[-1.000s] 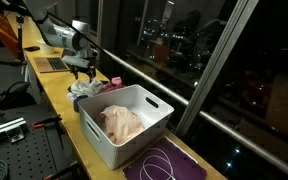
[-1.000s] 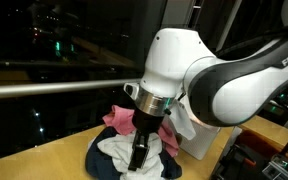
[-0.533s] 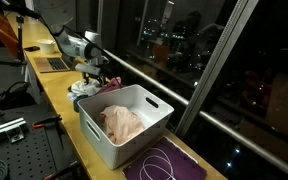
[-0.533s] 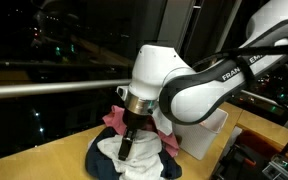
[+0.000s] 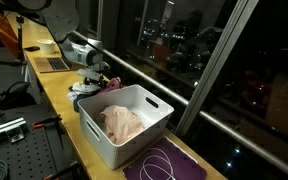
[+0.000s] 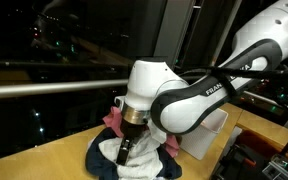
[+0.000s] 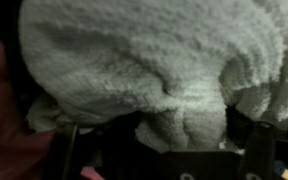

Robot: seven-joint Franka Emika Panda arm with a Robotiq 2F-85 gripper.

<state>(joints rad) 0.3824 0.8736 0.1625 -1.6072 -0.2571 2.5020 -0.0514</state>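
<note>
The gripper (image 6: 124,152) sat pressed into a pile of laundry (image 6: 154,165) on the wooden counter (image 5: 52,100), just left of the white bin (image 5: 99,142). In the wrist view its jaws stood wide, one on either side of a white towel (image 7: 154,70) fold, with a pink cloth (image 6: 113,118) at the pile's far side

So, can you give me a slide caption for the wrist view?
Open gripper set around a fold of white towel, seen close up.

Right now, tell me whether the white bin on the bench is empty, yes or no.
No, a pale pink cloth lies bunched inside the white bin in an exterior view.
</note>
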